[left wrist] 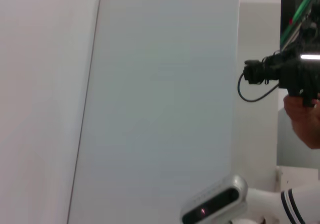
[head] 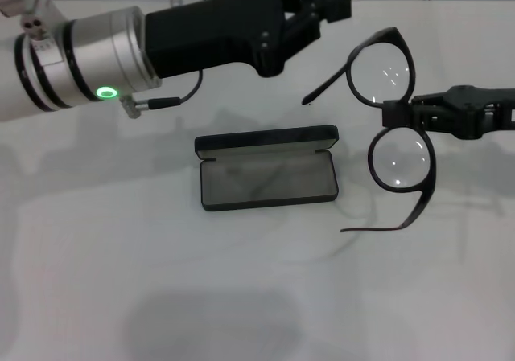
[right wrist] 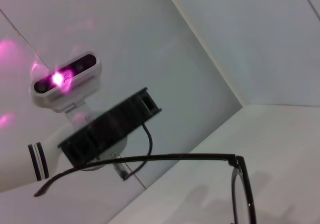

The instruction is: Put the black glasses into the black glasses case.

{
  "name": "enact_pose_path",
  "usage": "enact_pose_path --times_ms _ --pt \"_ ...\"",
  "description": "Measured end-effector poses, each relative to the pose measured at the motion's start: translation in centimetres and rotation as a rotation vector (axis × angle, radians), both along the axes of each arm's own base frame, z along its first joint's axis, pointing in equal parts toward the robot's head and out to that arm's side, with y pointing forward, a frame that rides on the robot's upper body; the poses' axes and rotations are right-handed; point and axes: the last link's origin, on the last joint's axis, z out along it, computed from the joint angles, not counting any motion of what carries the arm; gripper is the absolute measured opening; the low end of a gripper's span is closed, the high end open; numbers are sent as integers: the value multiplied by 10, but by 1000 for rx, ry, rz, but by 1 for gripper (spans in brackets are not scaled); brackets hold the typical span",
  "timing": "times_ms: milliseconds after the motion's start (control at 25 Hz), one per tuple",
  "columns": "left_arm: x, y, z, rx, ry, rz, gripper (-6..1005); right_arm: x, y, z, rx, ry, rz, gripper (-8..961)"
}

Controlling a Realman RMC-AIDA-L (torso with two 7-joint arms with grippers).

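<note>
**Glasses held aloft at the right, case open on the bench**

The black glasses [head: 392, 128] are off the bench, gripped at the bridge by the right hand [head: 400, 112], which is closed on the frame. The lenses stand one above the other in the head view, both temple arms unfolded and pointing toward the left. The right wrist view shows only one temple arm and a lens rim [right wrist: 243, 194], not the grip itself.

The black glasses case [head: 266, 167] lies open on the white bench [head: 241, 297], grey lining up, lid raised at its far edge, just left of the glasses. Bare bench surrounds it on all sides.

The left hand [head: 334, 3] hovers beyond the case, apart from it; fingers narrow, holding nothing. The left wrist view shows neither glasses nor case.
</note>
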Motion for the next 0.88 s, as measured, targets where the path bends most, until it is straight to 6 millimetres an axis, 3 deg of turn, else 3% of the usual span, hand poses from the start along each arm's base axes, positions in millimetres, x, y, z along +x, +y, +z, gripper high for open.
enact_pose_path --times_ms 880 --pt "9 1 -20 -23 80 -44 20 -15 12 4 18 36 -13 110"
